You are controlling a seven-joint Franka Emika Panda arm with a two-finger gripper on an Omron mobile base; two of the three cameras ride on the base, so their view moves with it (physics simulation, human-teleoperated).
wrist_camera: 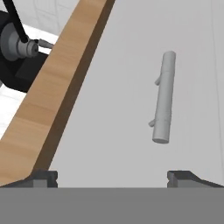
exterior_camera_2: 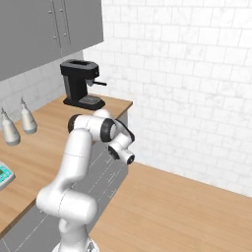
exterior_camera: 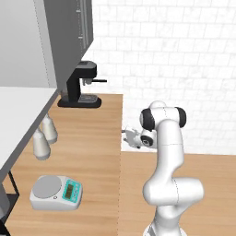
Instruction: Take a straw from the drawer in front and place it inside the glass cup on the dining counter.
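Observation:
The drawer's flat grey front [wrist_camera: 118,113] is shut, and its pale cylindrical handle [wrist_camera: 164,98] runs lengthwise a short way ahead of my gripper [wrist_camera: 113,178]. My gripper is open, its two dark fingertips [wrist_camera: 43,177] wide apart with nothing between them. From the left base view, the gripper [exterior_camera: 125,133] points at the cabinet face just under the edge of the wood-topped wall counter [exterior_camera: 87,138]. The straw is hidden. The glass cup and the dining counter are out of view.
A black coffee machine [exterior_camera: 80,87] stands at the counter's far end. Two pale bottles [exterior_camera: 44,138] and a white kitchen scale [exterior_camera: 56,192] sit nearer. Grey wall cabinets [exterior_camera_2: 49,29] hang above. A white tiled wall [exterior_camera_2: 197,98] and wood floor [exterior_camera_2: 177,211] lie to the right.

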